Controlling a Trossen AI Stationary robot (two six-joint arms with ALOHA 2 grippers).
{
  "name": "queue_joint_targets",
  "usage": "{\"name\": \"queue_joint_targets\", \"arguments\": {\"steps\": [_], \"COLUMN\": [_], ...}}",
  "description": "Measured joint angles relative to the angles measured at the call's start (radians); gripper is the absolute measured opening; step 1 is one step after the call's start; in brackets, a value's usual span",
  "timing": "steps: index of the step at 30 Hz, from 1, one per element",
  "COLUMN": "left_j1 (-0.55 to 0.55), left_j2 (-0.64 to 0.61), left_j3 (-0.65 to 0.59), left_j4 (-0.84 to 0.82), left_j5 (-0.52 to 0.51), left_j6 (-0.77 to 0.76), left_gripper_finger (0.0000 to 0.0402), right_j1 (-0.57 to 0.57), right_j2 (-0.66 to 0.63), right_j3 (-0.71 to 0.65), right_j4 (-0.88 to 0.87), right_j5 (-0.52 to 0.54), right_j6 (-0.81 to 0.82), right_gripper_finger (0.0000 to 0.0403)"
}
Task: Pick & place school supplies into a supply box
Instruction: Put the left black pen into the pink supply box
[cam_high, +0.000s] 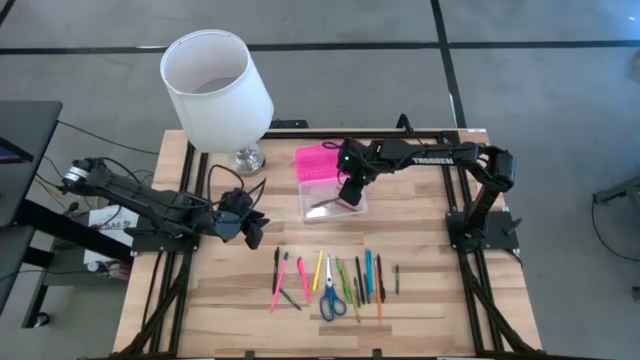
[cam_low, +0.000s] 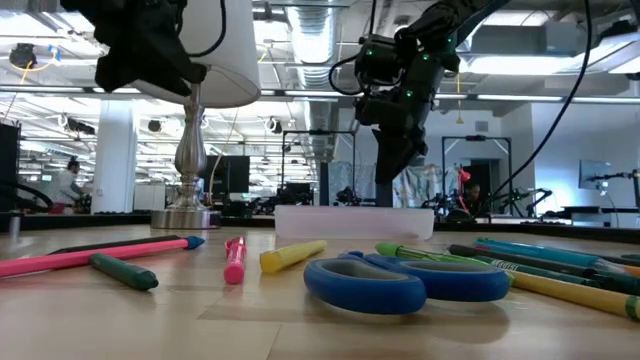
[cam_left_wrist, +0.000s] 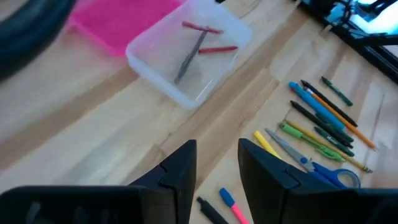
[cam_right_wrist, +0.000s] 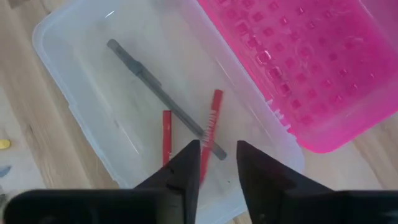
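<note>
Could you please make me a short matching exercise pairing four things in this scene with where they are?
1. scissors
2. pink lid
3. right gripper
4. lamp

A. above the clear box
B. in the row of pens
C. at the table's far left corner
D. beside the clear box

Pairs: 1-B, 2-D, 3-A, 4-C

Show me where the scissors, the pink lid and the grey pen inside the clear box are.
scissors (cam_low: 400, 281): low view, on the blue handles.
pink lid (cam_right_wrist: 311, 62): right wrist view, on its ribbed surface.
grey pen (cam_right_wrist: 158, 93): right wrist view, on the middle of its barrel.
</note>
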Motion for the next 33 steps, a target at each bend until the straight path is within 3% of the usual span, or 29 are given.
{"name": "queue_joint_targets", "arguments": {"steps": [9,22,33], "left_j1": [-0.042,-0.104,-0.106], "left_j2": [0.063,0.342,0.547], "left_j3": [-0.032,0.006,0.149], "left_j4": [0.085,0.113,0.007], "left_j5": [0.039,0.157,0.255], "left_j6": [-0.172,-0.543,-0.604], "left_gripper_finger": [0.0112,0.0112,0.0112], "right_j1": [0.075,0.180,0.243], "right_j2": [-0.028,-0.177,-0.375], "right_j3": [-0.001,-0.001,0.000], "right_j4": [-0.002,0.019,-0.014], "right_j5": [-0.006,0.045,0.098], "right_j6": [-0.019,-0.011,0.004], "right_gripper_finger": [0.0135,0.0125,0.0122]}}
